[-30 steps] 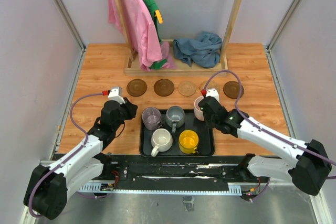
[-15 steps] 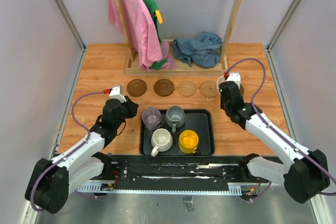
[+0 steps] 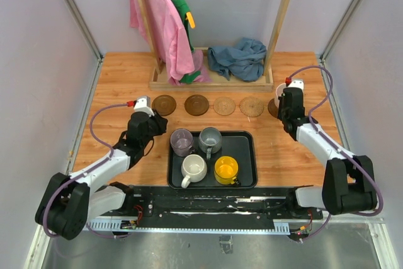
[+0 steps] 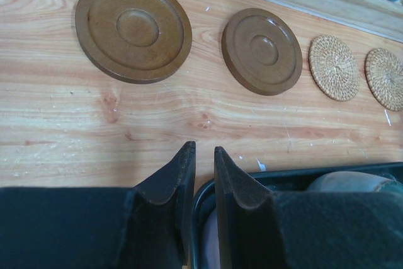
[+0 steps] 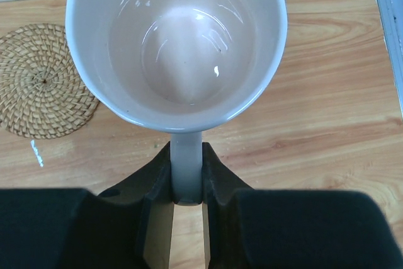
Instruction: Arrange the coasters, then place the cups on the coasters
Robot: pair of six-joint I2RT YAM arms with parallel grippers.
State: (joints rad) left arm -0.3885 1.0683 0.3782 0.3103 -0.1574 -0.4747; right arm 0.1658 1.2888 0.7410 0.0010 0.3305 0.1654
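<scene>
Five coasters lie in a row: two dark brown (image 3: 164,104) (image 3: 196,104), two tan woven (image 3: 224,106) (image 3: 252,106), and a brown one (image 3: 273,111) mostly hidden at the right end. My right gripper (image 5: 186,149) is shut on the handle of the pale pink cup (image 5: 176,42), held upright over that end, beside a woven coaster (image 5: 44,80). The black tray (image 3: 245,155) holds the purple (image 3: 182,142), grey-blue (image 3: 210,140), cream (image 3: 194,167) and yellow (image 3: 226,169) cups. My left gripper (image 4: 203,149) hovers at the tray's far left corner, jaws a narrow gap apart, holding nothing.
A wooden rack base (image 3: 211,82) crosses the back of the table behind the coasters. A pink garment (image 3: 160,29) hangs on it and a blue cloth (image 3: 238,58) lies on it. Side walls close in the table's left and right edges.
My right arm has carried the pink cup from the tray's far right corner up to the right end of the coaster row. The left gripper has shifted slightly farther from me.
</scene>
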